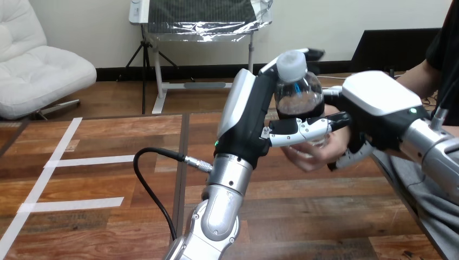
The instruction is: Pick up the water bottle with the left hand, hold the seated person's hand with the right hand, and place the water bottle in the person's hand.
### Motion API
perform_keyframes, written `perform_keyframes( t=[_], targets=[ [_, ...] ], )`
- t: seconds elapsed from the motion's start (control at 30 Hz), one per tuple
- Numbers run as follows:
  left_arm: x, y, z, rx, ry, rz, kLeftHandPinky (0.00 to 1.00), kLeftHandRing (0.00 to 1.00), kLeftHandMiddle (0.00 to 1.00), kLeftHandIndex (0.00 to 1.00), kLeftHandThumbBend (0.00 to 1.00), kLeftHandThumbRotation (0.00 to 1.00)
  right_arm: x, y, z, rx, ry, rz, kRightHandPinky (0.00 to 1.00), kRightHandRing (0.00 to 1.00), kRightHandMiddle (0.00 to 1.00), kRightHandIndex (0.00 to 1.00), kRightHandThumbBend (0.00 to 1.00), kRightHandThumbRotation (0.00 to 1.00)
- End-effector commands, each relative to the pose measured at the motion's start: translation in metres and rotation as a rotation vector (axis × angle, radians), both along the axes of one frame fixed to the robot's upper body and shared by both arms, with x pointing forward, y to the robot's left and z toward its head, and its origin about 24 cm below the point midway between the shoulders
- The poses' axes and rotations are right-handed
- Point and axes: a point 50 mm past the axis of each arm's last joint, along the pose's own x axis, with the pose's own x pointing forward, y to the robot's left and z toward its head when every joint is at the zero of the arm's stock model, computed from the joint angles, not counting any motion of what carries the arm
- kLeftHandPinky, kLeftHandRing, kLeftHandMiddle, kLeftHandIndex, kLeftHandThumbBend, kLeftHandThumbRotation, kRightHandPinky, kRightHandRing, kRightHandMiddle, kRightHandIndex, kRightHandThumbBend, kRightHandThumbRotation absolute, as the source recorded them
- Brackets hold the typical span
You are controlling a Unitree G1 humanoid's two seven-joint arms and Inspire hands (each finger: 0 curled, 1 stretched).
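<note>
A clear water bottle point(299, 96) with a white cap stands upright over the table's right part. My left hand point(254, 116) is opening around it, with the thumb point(295, 133) across its lower front and fingers behind its neck. The person's hand point(314, 156) grips the bottle's lower part. My right hand point(379, 100) comes in from the right and is partly open round the person's hand, its fingers point(349, 157) curled beneath it. The person's forearm point(419, 76) runs up to the right behind my hand.
White tape lines point(65, 162) mark the wooden table at the left. A black cable point(154, 184) loops from my left forearm over the table's middle. The table's right edge point(403, 195) runs beside the person's lap.
</note>
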Motion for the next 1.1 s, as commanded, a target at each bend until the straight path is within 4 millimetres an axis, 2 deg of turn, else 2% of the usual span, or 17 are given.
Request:
perform_keyframes(
  t=[0.0,0.5,0.87,1.07],
  targets=[
    [-0.003,-0.011,0.021,-0.028,-0.062,-0.025,0.99,1.0,1.0,1.0,0.94,0.55,-0.001,0.002,0.025,-0.003,-0.077,0.01,0.91,1.0,0.99,0.93,0.93,0.07],
    [-0.003,-0.007,0.019,-0.029,-0.06,-0.028,1.0,1.0,1.0,1.0,0.96,0.6,-0.012,0.006,0.026,0.019,-0.039,0.01,0.95,1.0,1.0,0.93,0.93,0.06],
    [-0.004,-0.005,0.019,-0.059,-0.061,-0.033,1.0,1.0,1.0,1.0,0.91,0.62,-0.019,0.007,0.027,0.025,-0.014,0.009,0.98,1.0,1.0,0.93,0.92,0.04],
    [-0.004,-0.004,0.019,-0.072,-0.061,-0.028,0.95,1.0,1.0,1.0,0.88,0.63,-0.023,0.008,0.029,0.016,-0.004,0.002,0.98,1.0,1.0,0.94,0.91,0.02]
  ],
)
